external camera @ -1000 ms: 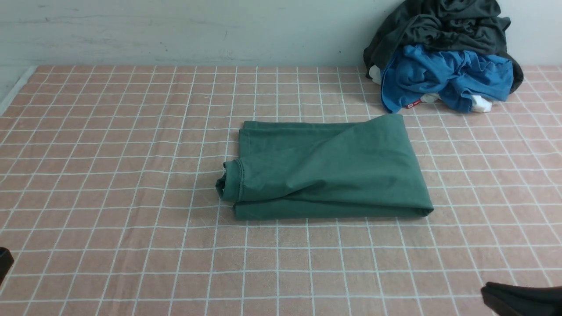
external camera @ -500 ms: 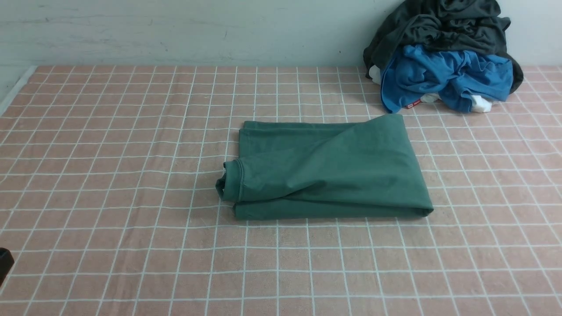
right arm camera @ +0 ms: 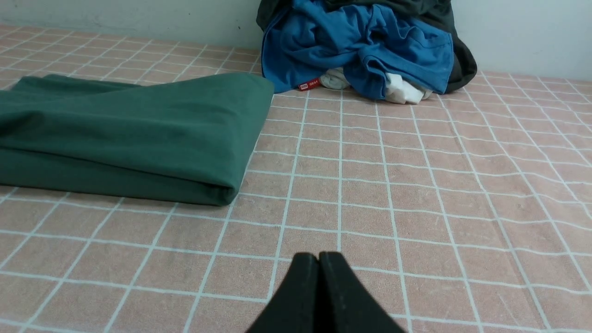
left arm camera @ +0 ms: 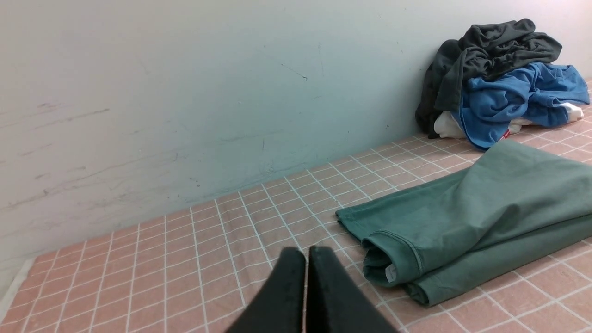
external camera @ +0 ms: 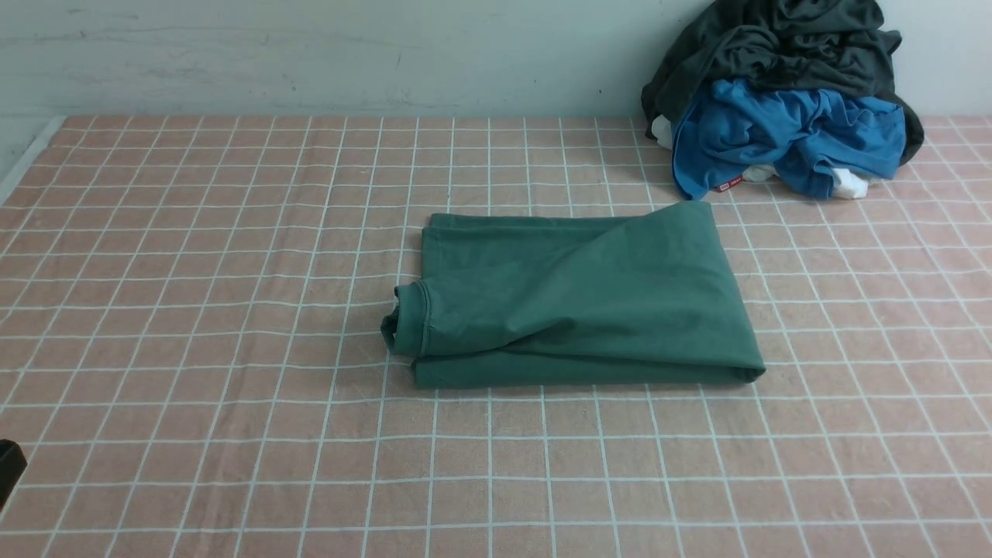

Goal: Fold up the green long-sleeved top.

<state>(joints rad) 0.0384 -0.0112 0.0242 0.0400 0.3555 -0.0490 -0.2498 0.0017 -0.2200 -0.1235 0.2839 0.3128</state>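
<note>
The dark green cotton long-sleeved top (external camera: pixel 577 298) lay folded into a compact, roughly rectangular bundle on the pink cloth with a white grid pattern (external camera: pixel 194 310) that covered the table. A ribbed, stitched opening of the top (external camera: pixel 407 318) stuck out of the bundle's left end as the front view showed it, and the left wrist view showed a small white label (left arm camera: pixel 390 274) inside that opening. A diagonal crease ran across the top layer of the bundle, and its near edge was a thick rounded fold.

Taking the green top as the landmark, a heap of other clothes sat beyond its far right corner against the pale wall (external camera: pixel 310 54): a crumpled dark grey-black garment (external camera: pixel 775 43) on top, a bright blue garment (external camera: pixel 783 136) below it, and bits of white fabric (external camera: pixel 849 184) peeking out underneath. The heap's blue edge came close to the top's far right corner without clearly touching it.

The left gripper (left arm camera: pixel 305 252) had its two black fingers pressed together and held nothing, high above the table and well away from the top, off toward the front left. The right gripper (right arm camera: pixel 318 255) was likewise closed and empty, over bare cloth nearer the robot than the top's right end and well clear of it.
</note>
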